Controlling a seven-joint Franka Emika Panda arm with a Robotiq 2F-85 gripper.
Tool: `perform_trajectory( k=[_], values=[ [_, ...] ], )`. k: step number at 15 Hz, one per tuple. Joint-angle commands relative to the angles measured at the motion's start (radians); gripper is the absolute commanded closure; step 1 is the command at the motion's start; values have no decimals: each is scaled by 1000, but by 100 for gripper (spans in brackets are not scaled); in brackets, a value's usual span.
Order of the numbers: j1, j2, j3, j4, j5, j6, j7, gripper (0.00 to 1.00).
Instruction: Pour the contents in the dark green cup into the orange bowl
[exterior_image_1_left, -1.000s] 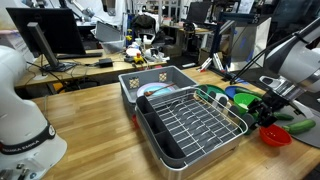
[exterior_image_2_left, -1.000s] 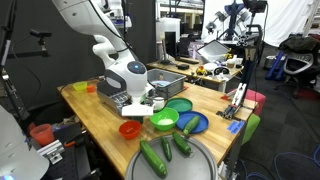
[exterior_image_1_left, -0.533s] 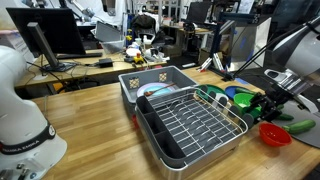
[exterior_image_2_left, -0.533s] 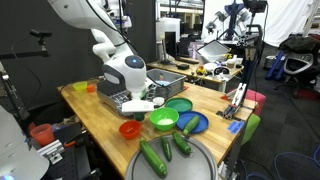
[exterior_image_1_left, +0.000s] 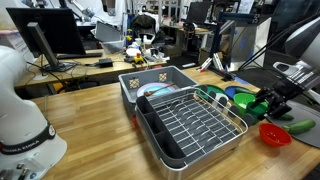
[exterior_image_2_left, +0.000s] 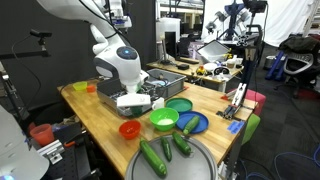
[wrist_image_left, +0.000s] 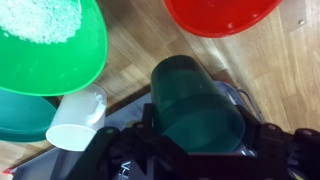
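- Dark green cup (wrist_image_left: 195, 100): clamped between the fingers of the pincer (wrist_image_left: 200, 125), which is clenched on its wall. It is held clear of the wooden table (wrist_image_left: 135, 40), with its mouth turned toward the wrist camera. Its contents cannot be made out.
- White cup (wrist_image_left: 75, 120): just beside the pincer, to one side. Judged a knock hazard if the wrist swings that way.
- Orange bowl (wrist_image_left: 225, 15): ahead of the pincer, on the side away from the white cup, and not yet under the held cup's mouth. Advice: bring the mouth over the bowl's middle before tilting, then roll the wrist slowly.
- Bright green bowl (wrist_image_left: 70, 65): ahead on the white cup's side, holding white granules (wrist_image_left: 40, 20). It is not the target, so keep the pour away from it.
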Motion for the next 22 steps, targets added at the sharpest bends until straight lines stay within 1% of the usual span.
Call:
perform_trajectory(
  k=[1,3,5,7,9,10,13,14,15,17,18,19,20,22],
  values=[
    [10,-112,-3,-86,-62,3,35,47],
    [14,-171,-1,-130,-102,28,75,47],
    [13,-234,5,-177,-157,78,140,47],
    [4,-290,12,-222,-224,128,227,47],
    [-16,-330,23,-268,-308,172,340,47],
    [-44,-271,40,-220,-354,196,397,47],
    [-118,-242,69,-227,-556,239,626,47],
    [-115,-228,38,-226,-663,234,726,47],
    [-181,-220,76,-226,-750,205,810,47],
    [-236,-218,77,-226,-939,153,980,47],
    [-245,-244,62,-226,-1032,104,1058,47],
    [-215,-265,20,-224,-1100,60,1119,47],
    [-214,-290,16,-220,-1141,14,1163,47],
    [-185,-336,2,-209,-1151,-67,1188,47]
  ],
)
